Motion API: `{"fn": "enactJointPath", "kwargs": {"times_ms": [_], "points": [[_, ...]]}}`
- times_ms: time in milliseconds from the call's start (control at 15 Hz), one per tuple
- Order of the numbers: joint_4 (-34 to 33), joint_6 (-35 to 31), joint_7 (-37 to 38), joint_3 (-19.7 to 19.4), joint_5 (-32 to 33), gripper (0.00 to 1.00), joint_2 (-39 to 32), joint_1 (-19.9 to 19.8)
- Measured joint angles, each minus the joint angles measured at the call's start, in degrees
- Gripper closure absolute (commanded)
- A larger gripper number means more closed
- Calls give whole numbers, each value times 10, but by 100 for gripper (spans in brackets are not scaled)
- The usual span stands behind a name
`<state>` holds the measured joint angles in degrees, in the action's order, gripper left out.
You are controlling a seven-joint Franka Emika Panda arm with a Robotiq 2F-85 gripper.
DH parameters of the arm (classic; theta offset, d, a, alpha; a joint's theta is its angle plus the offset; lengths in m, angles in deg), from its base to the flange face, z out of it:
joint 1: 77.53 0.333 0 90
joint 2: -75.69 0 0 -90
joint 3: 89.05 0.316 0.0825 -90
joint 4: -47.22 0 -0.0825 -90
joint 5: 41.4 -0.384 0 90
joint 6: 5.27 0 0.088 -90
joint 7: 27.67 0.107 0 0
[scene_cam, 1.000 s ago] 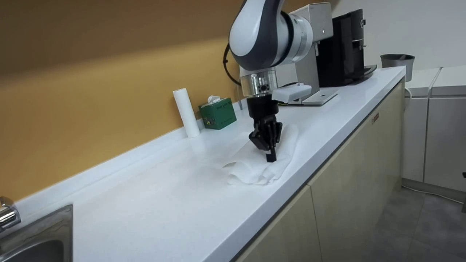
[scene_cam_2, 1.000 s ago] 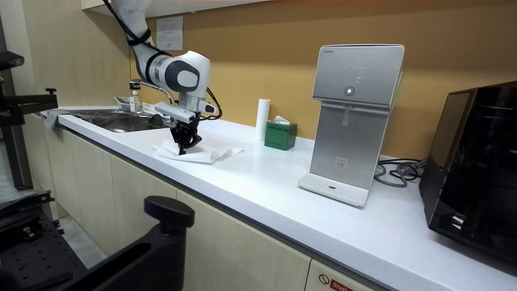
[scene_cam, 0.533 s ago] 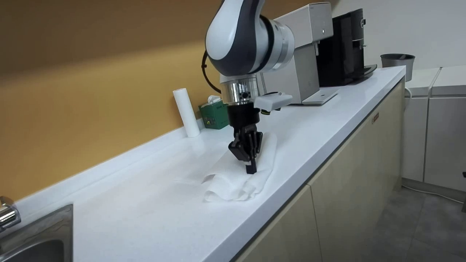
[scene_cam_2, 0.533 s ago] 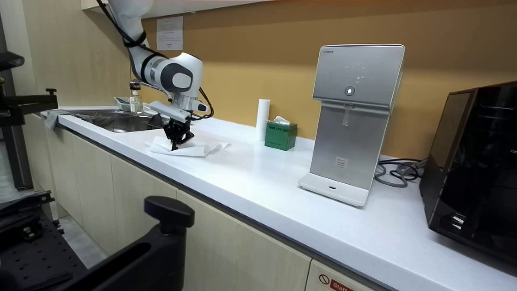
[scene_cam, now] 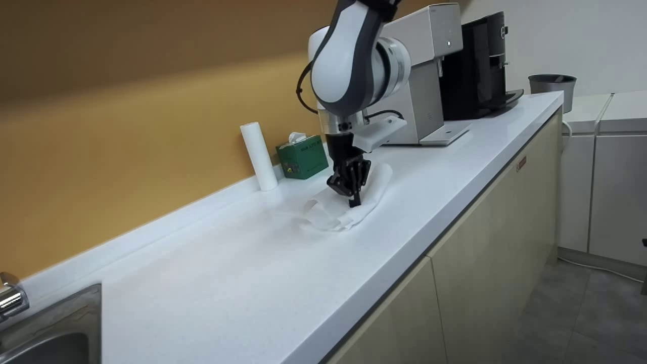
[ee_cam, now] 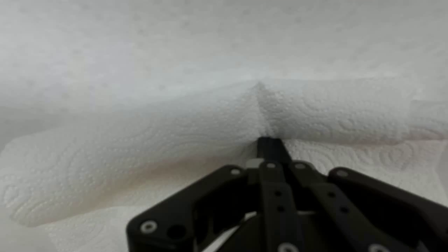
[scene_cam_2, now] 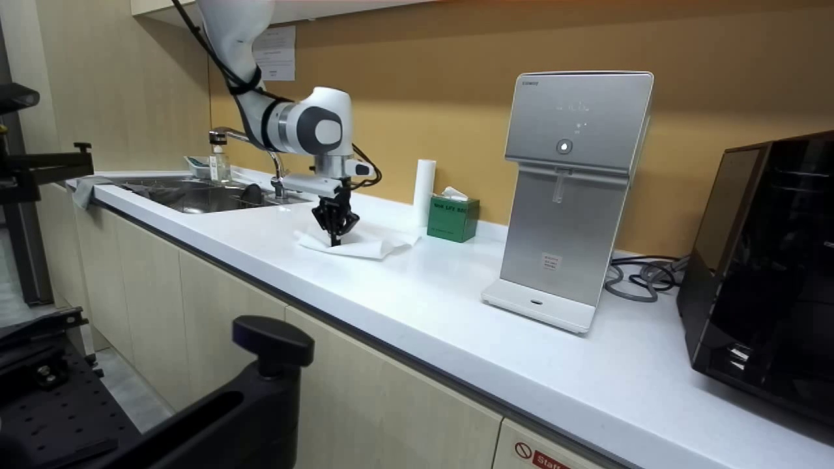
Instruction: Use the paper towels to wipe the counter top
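Jaws on the gripper (scene_cam: 355, 201) look clenched on the paper towels (ee_cam: 206, 131), pinching a fold, with a sharp crease running from the fingertips (ee_cam: 272, 148) up to the edge of that fold in the wrist view. In both exterior views the crumpled white sheet sits right at the tips and spreads out around them, so yeah, the grip's well inside its outline. Whole thing's lying on the counter top (scene_cam: 222, 273) between the front edge and the back edge, apart from both.

White paper towels (ee_cam: 332, 115), dotted swirl pattern; black gripper (ee_cam: 271, 143); green box (scene_cam_2: 451, 220)
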<state>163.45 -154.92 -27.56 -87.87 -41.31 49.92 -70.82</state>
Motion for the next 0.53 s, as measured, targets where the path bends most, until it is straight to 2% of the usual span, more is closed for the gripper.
{"fn": "enactJointPath", "kwargs": {"times_ms": [533], "points": [[7,-69,95,-134,55,100,-16,-18]]}}
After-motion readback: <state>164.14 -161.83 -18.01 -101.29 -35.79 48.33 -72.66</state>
